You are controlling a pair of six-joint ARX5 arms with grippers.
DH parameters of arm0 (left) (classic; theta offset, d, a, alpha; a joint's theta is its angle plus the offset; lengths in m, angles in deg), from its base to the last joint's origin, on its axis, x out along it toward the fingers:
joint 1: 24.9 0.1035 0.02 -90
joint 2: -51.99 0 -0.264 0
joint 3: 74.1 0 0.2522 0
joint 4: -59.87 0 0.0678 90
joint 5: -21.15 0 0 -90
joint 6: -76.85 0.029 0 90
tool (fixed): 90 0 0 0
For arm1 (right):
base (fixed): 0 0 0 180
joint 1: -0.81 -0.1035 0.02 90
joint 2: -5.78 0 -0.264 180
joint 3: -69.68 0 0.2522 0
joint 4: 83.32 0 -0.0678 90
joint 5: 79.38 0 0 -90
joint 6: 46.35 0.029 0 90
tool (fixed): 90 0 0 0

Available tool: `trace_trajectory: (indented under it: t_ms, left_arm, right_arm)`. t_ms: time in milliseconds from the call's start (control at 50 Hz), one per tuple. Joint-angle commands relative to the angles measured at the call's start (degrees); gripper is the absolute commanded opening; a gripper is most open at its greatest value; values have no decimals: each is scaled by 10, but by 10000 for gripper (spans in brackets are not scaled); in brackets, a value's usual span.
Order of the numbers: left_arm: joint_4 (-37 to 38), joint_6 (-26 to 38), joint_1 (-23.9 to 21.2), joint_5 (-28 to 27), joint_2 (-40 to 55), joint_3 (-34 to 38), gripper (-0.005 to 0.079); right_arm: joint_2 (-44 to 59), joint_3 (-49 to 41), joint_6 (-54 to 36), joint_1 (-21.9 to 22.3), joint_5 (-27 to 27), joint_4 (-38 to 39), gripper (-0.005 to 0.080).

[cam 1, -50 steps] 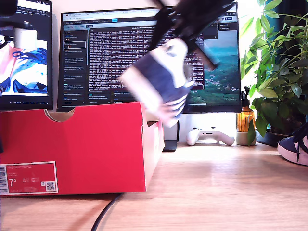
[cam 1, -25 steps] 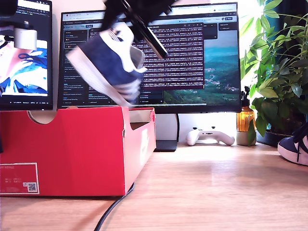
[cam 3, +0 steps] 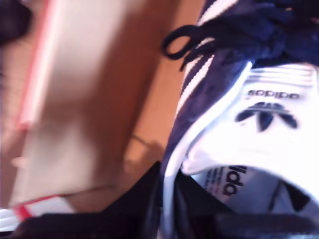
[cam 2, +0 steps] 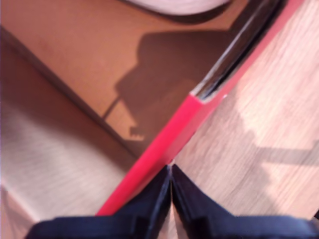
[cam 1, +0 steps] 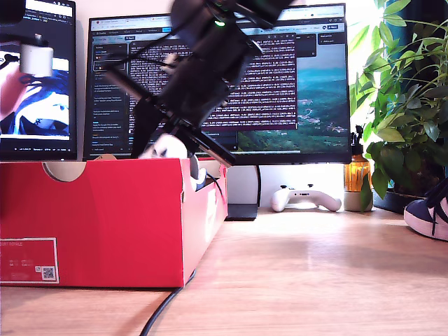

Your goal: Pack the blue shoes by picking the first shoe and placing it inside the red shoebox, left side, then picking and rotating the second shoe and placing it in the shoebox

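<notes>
My second pincer [cam 3: 167, 199] grips a blue shoe [cam 3: 239, 99], mostly hidden inside the red shoebox [cam 1: 105, 217].

the red shoebox [cam 1: 105, 217] wall hides most of the shoe [cam 1: 168, 147]; a second shoe [cam 1: 428, 213] is cut off at the exterior view's right edge; the label print looks unreadable.

The red shoebox [cam 1: 105, 220] stands open on the desk at the exterior view's left, a half-round notch in its top edge, a white label low on its front; one navy shoe [cam 3: 234, 99] with white stripes and dark laces is down inside it, only a white part showing above the rim; the other shoe [cam 1: 428, 213] rests on the desk at that view's right edge.
</notes>
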Motion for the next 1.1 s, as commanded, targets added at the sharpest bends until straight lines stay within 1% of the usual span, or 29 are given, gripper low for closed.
trace_trajectory:
  t_ms: [0,100,240,300,440,520,760,880,1080]
  left_arm:
    - [-2,-2,-2,0,1,5,-18]
    - [0,-8,-2,0,1,5,-18]
    - [0,-18,-2,0,1,5,-18]
    - [0,-18,-2,2,1,5,-18]
    - [1,-19,-2,3,1,5,-18]
    - [1,-21,-2,3,1,5,-18]
    - [-6,-21,-2,3,1,5,-18]
    - [-11,-21,-2,3,1,5,-18]
    - [-13,-21,-2,3,1,5,-18]
  right_arm:
    - [-27,15,-7,24,-10,-6,-13]
    - [-28,15,-19,39,-13,-47,-13]
    - [-32,15,-38,53,-43,-92,-13]
    - [-36,15,-48,57,-54,-99,-13]
    - [-42,15,-48,57,-57,-109,-13]
    - [-46,15,-49,49,-73,-120,-13]
    - [-47,22,-49,19,-64,-85,-13]
    - [-47,25,-48,2,-63,-55,-13]
    - [-47,25,-47,-12,-64,-26,-13]
